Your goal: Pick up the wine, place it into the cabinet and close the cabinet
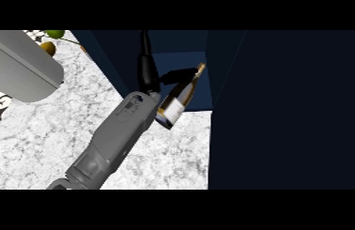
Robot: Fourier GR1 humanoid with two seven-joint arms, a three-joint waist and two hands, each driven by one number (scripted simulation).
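Note:
The wine bottle (177,100), dark glass with a white label and a gold top, hangs tilted in the mouth of the open dark blue cabinet (181,59). Its neck points up and into the cabinet, and its base juts out over the marble counter (49,135). My left hand (148,73) sits just left of the bottle at the end of the grey forearm that crosses the middle of the view. A black thumb or finger reaches across to the bottle's shoulder. The cabinet door (284,107) stands open as a broad dark panel on the right. My right hand is out of sight.
A large grey rounded shape (24,67) fills the upper left. Behind it lie yellow-green fruits (50,40) on the counter. A dark patterned thing (3,102) shows at the left edge. The cabinet's left wall (114,55) stands close beside my hand.

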